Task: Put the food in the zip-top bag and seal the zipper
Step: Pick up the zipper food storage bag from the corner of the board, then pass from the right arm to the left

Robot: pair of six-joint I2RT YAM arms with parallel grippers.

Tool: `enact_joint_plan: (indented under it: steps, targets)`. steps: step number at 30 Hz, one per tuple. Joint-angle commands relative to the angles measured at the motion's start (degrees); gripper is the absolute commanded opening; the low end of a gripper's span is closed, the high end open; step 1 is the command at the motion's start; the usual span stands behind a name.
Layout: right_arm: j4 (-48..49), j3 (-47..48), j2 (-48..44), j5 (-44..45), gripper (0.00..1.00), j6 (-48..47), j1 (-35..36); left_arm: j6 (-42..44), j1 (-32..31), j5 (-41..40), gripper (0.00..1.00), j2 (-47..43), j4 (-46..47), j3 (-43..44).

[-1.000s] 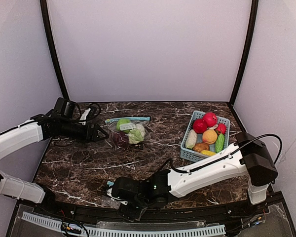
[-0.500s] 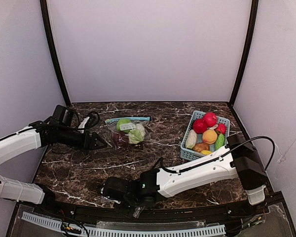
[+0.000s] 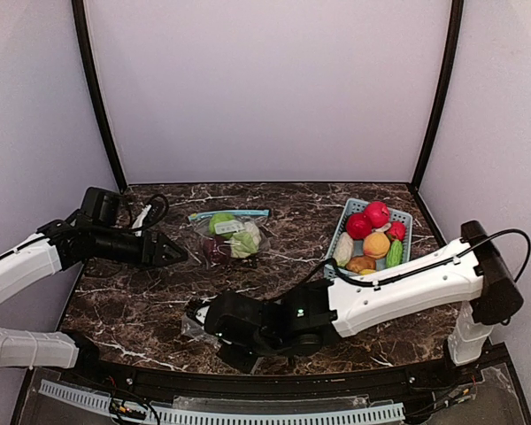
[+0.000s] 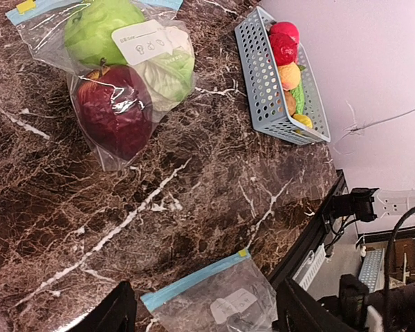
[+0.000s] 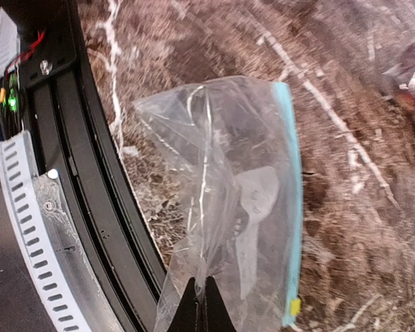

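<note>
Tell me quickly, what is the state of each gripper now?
Left gripper: open, holding nothing.
Right gripper: closed on the empty bag.

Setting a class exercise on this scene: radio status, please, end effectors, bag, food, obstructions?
Right end effector shut on empty zip-top bag at near edge. Left end effector open, empty. Food in basket; filled bag mid-table. Right arm stretched before basket.
</note>
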Motion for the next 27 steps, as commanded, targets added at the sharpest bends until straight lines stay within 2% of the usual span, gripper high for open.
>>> enact_joint_plan:
  steps: [1,5,10,17,27]
  targets:
    - [8.15,-6.59,-9.64,10.71,0.0,-1.16,-0.77,-4.55,-1.17,3.72,0.7,-2.63,1.45,-0.82]
    - [13.04,-10.62,-13.25,15.28,0.0,-5.83,-0.9,-9.46,-4.76,6.06,0.72,-2.67,4.65,-1.07]
    - [13.9,-10.69,-13.28,19.23,0.0,-8.36,-1.26,-13.03,-11.73,5.05,0.73,-1.05,8.19,0.48]
    - [14.35,-10.6,-12.84,20.99,0.0,-7.43,-1.49,-14.23,-12.45,3.6,0.74,0.26,8.5,-0.69]
    - [21.5,-15.13,-14.79,16.8,0.0,-12.67,-1.07,-16.62,-12.5,3.62,0.75,2.82,12.98,-2.96]
